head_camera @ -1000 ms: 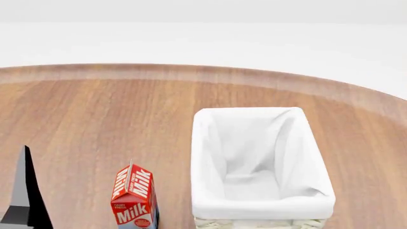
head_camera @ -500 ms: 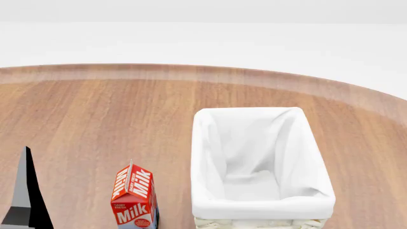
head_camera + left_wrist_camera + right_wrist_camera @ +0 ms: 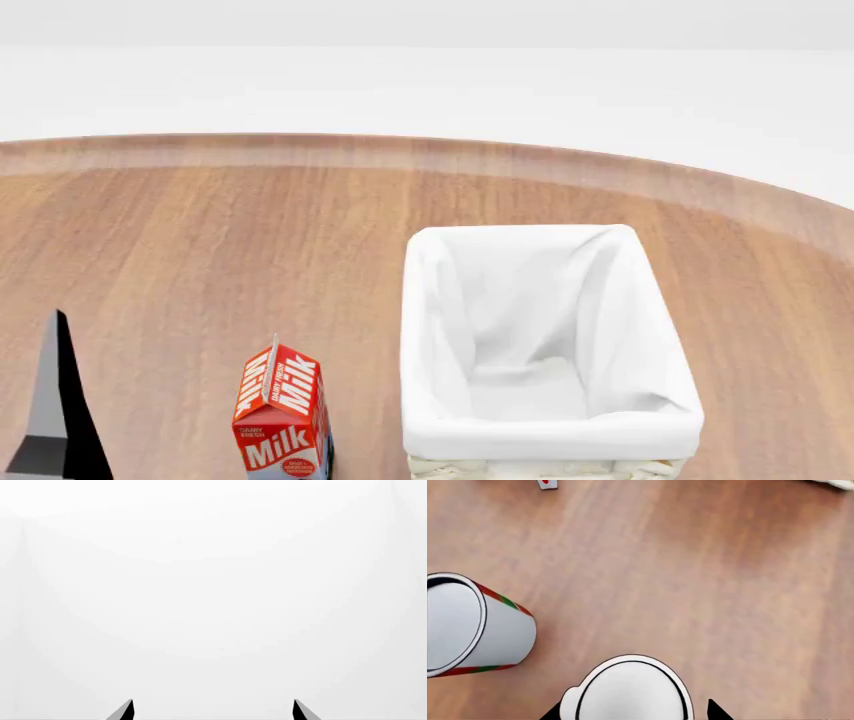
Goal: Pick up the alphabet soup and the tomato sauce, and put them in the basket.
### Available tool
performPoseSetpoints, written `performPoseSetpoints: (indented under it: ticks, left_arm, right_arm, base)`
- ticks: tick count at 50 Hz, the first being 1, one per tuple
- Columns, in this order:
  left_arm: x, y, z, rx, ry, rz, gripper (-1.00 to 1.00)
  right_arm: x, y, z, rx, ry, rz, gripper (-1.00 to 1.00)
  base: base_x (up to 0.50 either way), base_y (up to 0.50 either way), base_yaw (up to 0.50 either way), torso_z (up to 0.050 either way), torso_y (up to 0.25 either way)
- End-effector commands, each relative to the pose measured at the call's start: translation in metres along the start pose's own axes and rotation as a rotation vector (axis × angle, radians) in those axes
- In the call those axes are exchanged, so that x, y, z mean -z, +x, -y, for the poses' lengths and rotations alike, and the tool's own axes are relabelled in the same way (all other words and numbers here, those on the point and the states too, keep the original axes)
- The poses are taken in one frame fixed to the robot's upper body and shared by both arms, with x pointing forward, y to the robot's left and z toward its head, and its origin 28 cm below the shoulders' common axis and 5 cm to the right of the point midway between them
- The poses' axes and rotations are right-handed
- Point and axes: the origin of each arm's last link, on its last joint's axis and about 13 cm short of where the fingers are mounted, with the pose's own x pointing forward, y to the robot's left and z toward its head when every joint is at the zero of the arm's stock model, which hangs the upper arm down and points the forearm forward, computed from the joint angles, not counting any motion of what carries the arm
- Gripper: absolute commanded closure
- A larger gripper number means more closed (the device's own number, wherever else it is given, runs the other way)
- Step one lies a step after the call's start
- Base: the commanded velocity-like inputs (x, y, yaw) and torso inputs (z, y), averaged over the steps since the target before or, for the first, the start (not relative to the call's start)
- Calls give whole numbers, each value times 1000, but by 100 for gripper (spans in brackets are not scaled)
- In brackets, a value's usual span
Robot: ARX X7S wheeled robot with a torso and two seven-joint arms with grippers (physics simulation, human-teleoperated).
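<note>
Your right gripper [image 3: 630,714] has its tips spread around a silvery can top [image 3: 629,694], label hidden so you can't tell which can; the tomato sauce [image 3: 472,627] stands just beside it, cut by the frame edge. Your left gripper [image 3: 212,711] shows only two parted tips against blank white. Farther on, the milk carton [image 3: 282,417] stands near the basket [image 3: 541,437].

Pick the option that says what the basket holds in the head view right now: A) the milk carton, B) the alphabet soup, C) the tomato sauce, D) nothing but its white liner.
D: the basket shows only its white liner inside, and the milk carton stands on the table beside it.
</note>
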Motion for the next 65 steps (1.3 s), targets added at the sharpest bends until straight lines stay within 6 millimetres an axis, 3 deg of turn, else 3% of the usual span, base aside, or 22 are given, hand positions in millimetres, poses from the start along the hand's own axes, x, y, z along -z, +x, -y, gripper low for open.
performPoseSetpoints:
  ticks: [1, 26, 27, 35, 46, 65]
  left_arm:
    - [3, -1, 0, 0, -2, -4, -100]
    - [4, -1, 0, 4, -2, -7, -100]
    - [4, -1, 0, 2, -2, -8, -100]
    - [4, -1, 0, 3, 0, -8, -100]
    - [1, -1, 2, 6, -3, -9, -100]
    - [1, -1, 1, 5, -1, -9, -100]
  right_arm:
    - [3, 7, 0, -2, 15, -11, -100]
    - [7, 14, -2, -10, 32, -16, -100]
    - [7, 14, -2, -11, 28, -9, 100]
    - [2, 7, -2, -4, 9, 36, 100]
    - [-45, -42, 4, -26, 30, 241, 100]
    - [-96, -85, 16, -17, 76, 470, 100]
  base:
    - [0, 0, 0, 0, 0]
    - [0, 0, 0, 0, 0]
    - [0, 0, 0, 0, 0]
    - [0, 0, 0, 0, 0]
    - [0, 0, 0, 0, 1]
    - [0, 0, 0, 0, 0]
